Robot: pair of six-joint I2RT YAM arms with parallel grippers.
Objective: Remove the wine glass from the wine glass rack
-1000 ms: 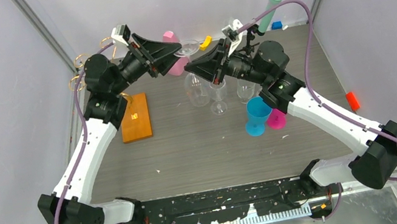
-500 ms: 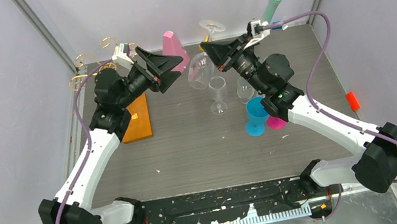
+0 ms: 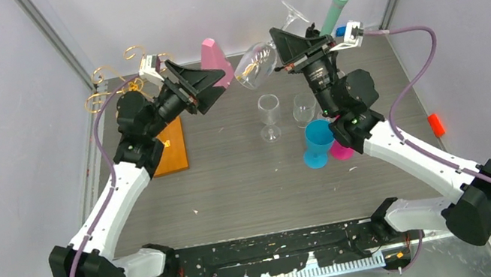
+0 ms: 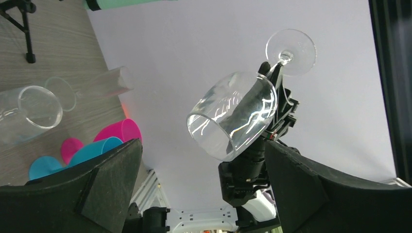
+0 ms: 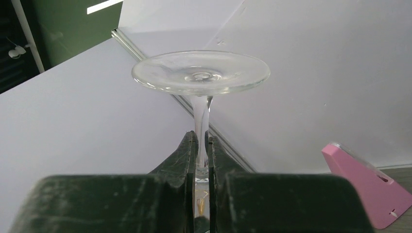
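right claw pinches the wine glass by its stem, midair. Long axis is tilted: bowl at 8 o'clock from the claw, foot at 1 o'clock. left claw is spread wide and empty, just beside the bowl at its 9 o'clock. rack sits well apart, farther toward 9 o'clock — glass is clear of it.

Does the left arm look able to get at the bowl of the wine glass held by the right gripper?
Probably yes. The left gripper is open and faces the wine glass, with nothing between them. The right gripper is shut on the stem only, so the bowl is free.
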